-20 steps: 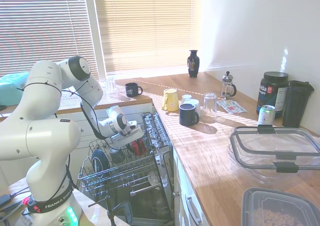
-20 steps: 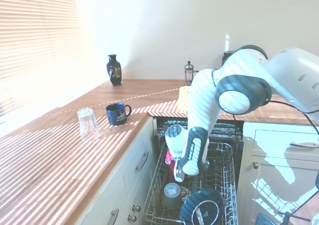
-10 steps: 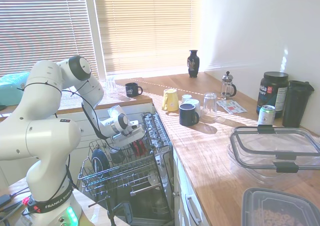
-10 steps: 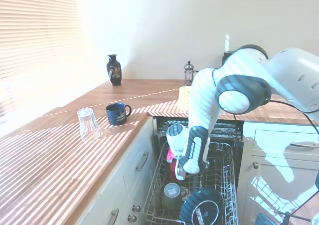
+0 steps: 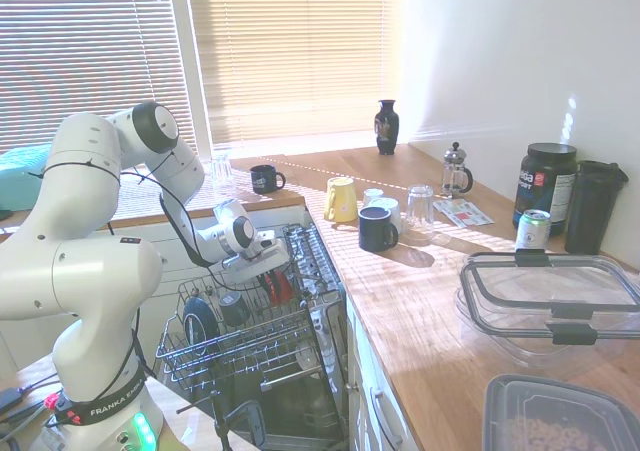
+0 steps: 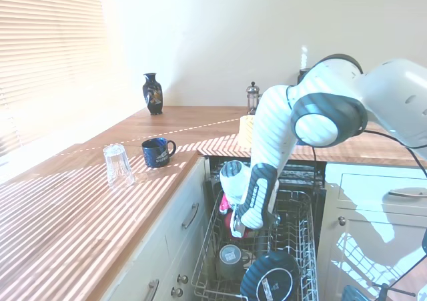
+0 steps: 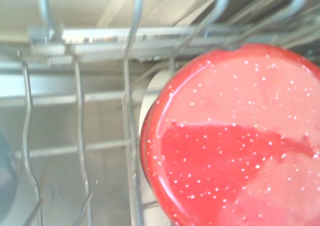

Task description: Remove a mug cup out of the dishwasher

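The mug cup [image 5: 279,287], small and glossy red, hangs bottom-up just above the grey wire rack [image 5: 240,356] of the open dishwasher. My gripper [image 5: 266,274] is right on it and shut on it, reaching in from the left. From the other side the mug cup [image 6: 229,218] shows only partly, behind my gripper [image 6: 238,229] and over the rack [image 6: 300,247]. In the wrist view its speckled red base [image 7: 230,146] fills the picture's right, with rack wires [image 7: 130,136] beside it.
A dark round plate [image 5: 200,321] and an upturned grey cup [image 6: 230,257] stand in the rack. On the wooden counter are a navy mug [image 5: 266,178], a yellow mug [image 5: 340,199], another navy mug [image 5: 377,228], glasses [image 6: 118,165] and plastic containers [image 5: 550,301].
My arm has risen a little and the red mug has come up with the gripper, away from the rack wires. Everything else stays where it was.
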You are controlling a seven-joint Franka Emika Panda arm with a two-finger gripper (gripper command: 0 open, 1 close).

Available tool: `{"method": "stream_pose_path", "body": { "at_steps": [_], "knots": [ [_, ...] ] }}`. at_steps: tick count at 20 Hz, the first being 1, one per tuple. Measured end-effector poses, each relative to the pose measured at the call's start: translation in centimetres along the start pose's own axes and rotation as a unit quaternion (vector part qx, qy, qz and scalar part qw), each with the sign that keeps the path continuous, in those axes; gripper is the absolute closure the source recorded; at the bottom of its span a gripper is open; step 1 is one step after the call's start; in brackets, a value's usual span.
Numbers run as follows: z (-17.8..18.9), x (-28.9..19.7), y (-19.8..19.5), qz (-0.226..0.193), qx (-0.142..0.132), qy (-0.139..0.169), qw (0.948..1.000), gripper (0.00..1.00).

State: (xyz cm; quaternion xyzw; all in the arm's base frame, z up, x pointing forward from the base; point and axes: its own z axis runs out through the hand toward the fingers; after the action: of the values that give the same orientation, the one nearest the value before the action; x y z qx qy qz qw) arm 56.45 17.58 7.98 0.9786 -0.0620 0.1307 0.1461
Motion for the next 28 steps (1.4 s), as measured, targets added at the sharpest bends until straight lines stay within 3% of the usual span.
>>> {"method": "stream_pose_path", "body": {
  "at_steps": [8,17,23,28],
  "knots": [
    [-5.8,0.6,2.3,0.011,0.011,0.015,0.9998,1.0],
    [-16.0,0.5,1.9,0.024,0.043,0.042,0.9979,1.0],
    [-23.2,2.7,2.2,0.07,0.069,0.036,0.9945,1.0],
    [-25.6,7.1,6.1,0.124,0.078,0.027,0.9889,1.0]
  ]
}}
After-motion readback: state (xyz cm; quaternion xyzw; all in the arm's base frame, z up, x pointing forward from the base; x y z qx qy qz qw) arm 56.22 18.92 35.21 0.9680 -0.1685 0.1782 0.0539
